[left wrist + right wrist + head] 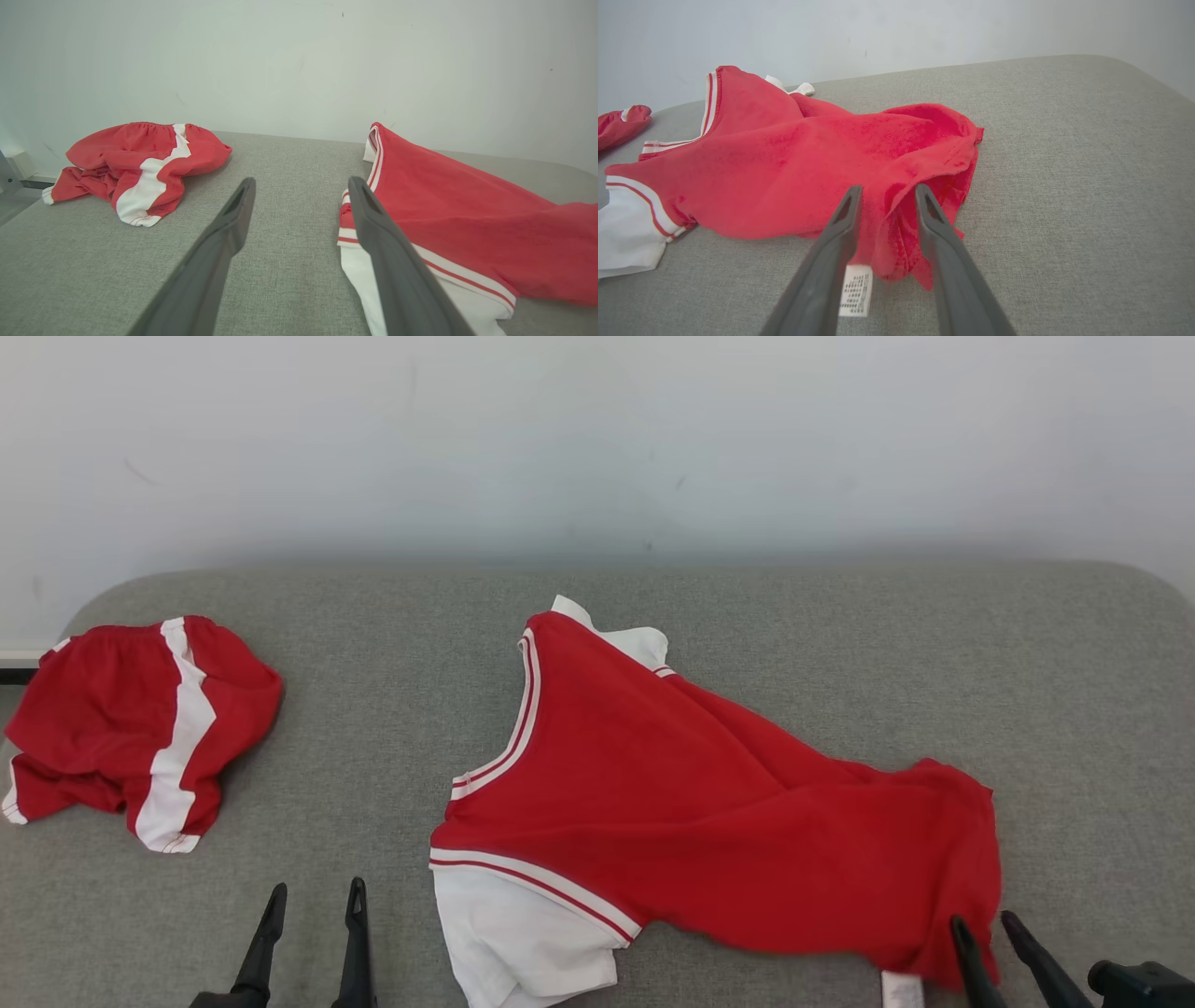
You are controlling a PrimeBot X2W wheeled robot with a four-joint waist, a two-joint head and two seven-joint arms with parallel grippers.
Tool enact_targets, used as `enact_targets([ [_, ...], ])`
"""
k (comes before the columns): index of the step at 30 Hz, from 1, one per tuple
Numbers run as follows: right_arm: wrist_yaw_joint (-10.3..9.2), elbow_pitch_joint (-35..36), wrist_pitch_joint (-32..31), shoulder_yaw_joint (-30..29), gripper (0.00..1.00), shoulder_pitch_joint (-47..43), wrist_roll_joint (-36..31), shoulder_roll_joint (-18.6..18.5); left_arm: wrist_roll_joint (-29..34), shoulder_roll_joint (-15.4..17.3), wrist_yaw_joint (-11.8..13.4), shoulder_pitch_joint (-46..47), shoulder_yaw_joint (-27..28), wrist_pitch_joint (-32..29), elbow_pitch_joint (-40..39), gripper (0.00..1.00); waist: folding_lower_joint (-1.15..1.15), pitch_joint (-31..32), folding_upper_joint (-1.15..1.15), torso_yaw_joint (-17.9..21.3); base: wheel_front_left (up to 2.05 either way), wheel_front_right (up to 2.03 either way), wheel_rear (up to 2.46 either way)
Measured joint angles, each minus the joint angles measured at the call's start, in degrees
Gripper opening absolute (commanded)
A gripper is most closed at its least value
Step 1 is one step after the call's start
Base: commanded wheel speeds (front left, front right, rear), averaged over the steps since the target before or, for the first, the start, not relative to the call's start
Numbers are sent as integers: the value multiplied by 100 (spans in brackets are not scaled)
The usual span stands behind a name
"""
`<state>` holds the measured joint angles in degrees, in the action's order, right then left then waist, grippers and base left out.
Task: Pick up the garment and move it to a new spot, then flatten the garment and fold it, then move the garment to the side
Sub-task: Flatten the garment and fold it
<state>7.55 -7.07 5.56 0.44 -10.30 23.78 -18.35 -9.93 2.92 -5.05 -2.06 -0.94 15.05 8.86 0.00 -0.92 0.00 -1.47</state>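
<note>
Gripping status, right gripper (888,190): fingers were parted, straddling a bunched hem fold of the red shirt (709,803); nothing was clamped.
Left gripper (301,179): released, over the bare grey cushion (840,644) beside the white sleeve (523,933).
Shirt position: lay rumpled mid-cushion.
Handling: judged light, limp, not slippery; best taken at hem corner and shoulder.
Count: one shirt, one pair of shorts (112,709), two grippers.

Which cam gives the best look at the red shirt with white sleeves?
Head view: the red shirt with white sleeves lies nearly whole from above, collar to hem. Left wrist view catches its collar and one sleeve at a low angle; right wrist view shows mostly the bunched hem end.
</note>
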Motion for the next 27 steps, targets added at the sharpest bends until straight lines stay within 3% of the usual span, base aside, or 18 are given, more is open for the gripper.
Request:
enact_targets([
  [10,0,-127,-33,-385,100,-1,-194,97,13,0,-8,-10,16,0,2,100,0,68,0,-41,0,0,0],
  [22,0,-1237,-319,-472,100,495,-374,113,79,0,-43,-15,19,0,-21,100,0,34,0,-150,0,0,0],
  [23,0,-1352,-303,-434,90,550,-342,121,80,0,-43,-15,20,0,-21,100,1,30,0,-161,0,0,0],
  [24,0,-1468,-301,-388,69,600,-296,127,87,0,-43,-15,21,0,-19,100,1,29,0,-173,0,0,0],
  [25,0,-1583,-291,-346,30,650,-250,133,88,0,-43,-15,23,0,-16,100,1,26,0,-182,0,0,0],
  [26,0,-1705,-268,-287,7,707,-212,130,88,1,-43,-15,25,0,-19,100,1,19,0,-189,0,0,0],
  [27,0,-1814,-235,-229,0,766,-191,122,91,1,-43,-15,26,0,-20,100,1,12,0,-196,0,0,0],
])
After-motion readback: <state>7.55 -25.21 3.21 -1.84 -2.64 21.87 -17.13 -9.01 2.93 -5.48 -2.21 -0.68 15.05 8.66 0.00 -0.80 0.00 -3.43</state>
